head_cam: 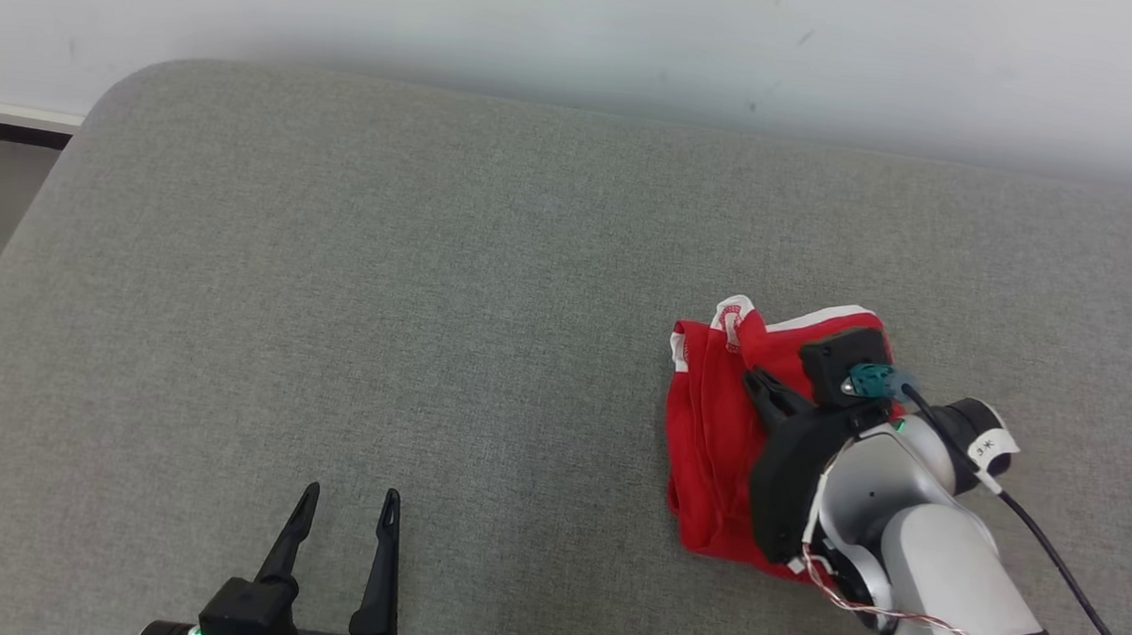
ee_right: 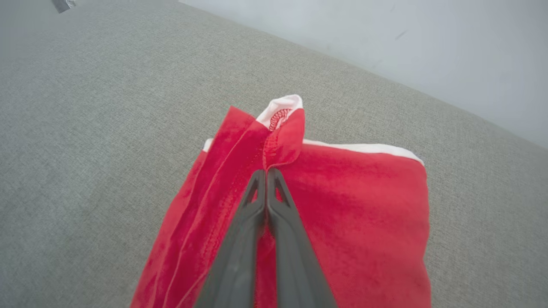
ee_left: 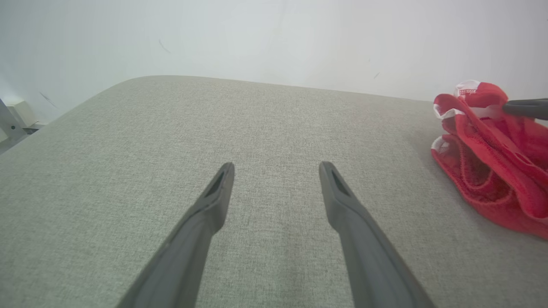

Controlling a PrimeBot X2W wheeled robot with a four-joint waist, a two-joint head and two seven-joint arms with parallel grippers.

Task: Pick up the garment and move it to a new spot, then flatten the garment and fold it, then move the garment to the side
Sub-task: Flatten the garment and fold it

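The red garment (head_cam: pixel 712 437) lies folded on the right side of the grey cushion (head_cam: pixel 428 298). Its long axis runs near to far, with a white-trimmed corner at the far end. The right fingers (ee_right: pixel 252 205) are closed, pinching a raised fold by that corner. The left fingers (head_cam: pixel 380 554) stand spread apart over bare cushion, well to the garment's left.

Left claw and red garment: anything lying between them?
Nothing. The stretch between the left claw and the red garment is bare grey upholstery, clear in the head view and the left wrist view.
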